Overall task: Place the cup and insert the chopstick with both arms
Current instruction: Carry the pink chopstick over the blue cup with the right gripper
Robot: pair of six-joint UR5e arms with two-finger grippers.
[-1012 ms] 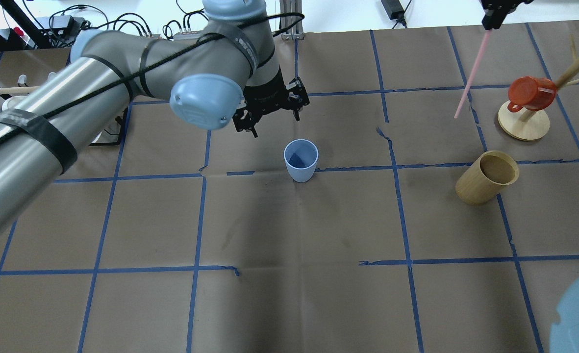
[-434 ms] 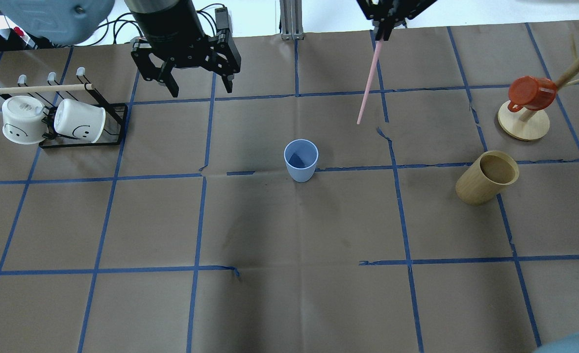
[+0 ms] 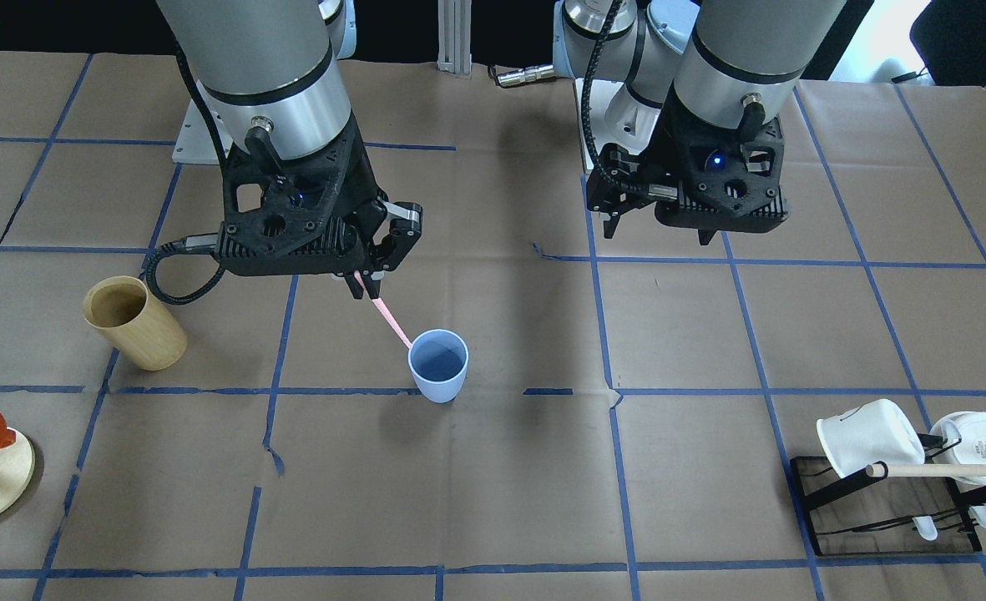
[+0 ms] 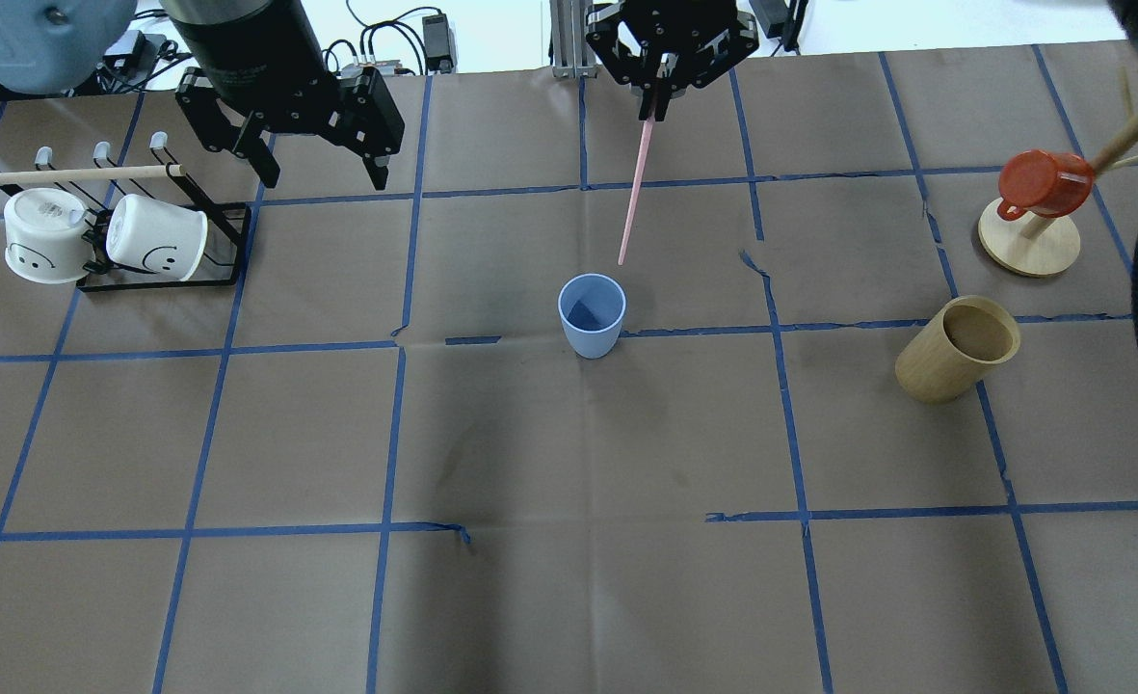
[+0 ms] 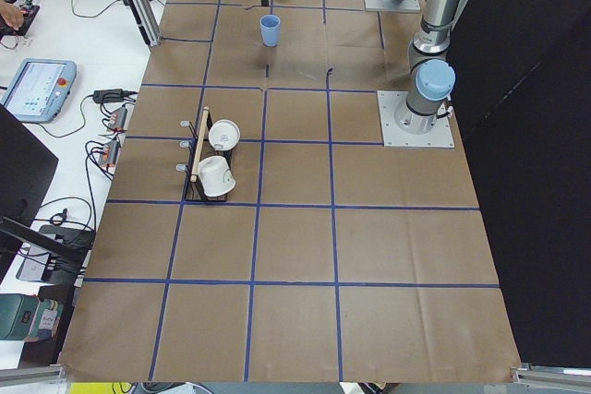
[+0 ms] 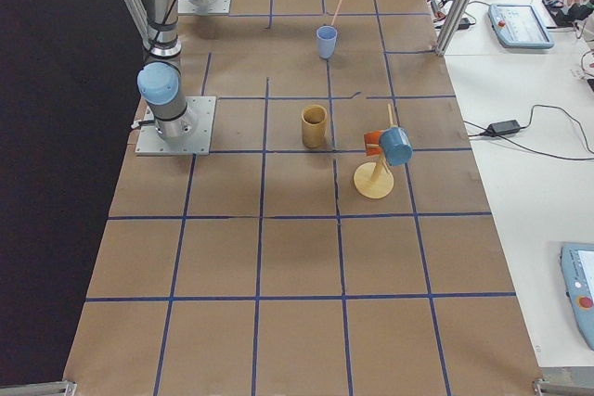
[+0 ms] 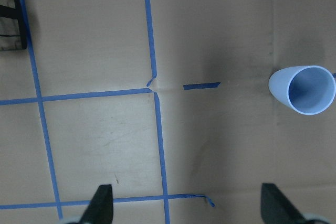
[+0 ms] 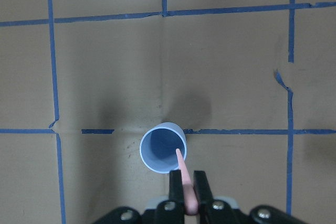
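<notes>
The light blue plastic cup (image 4: 592, 313) stands upright near the middle of the brown paper-covered table (image 4: 569, 598), so the placing looks done. The thin pink chopstick (image 4: 635, 198) has swung in from the far right, and its lower tip now hangs close over the cup's mouth, by the rim. The right gripper (image 4: 658, 114) is clamped on the stick's upper end, so insertion probably needs only a careful descent. The left gripper (image 4: 323, 178), spread wide and empty, has drawn back toward the black wire rack (image 4: 159, 283).
</notes>
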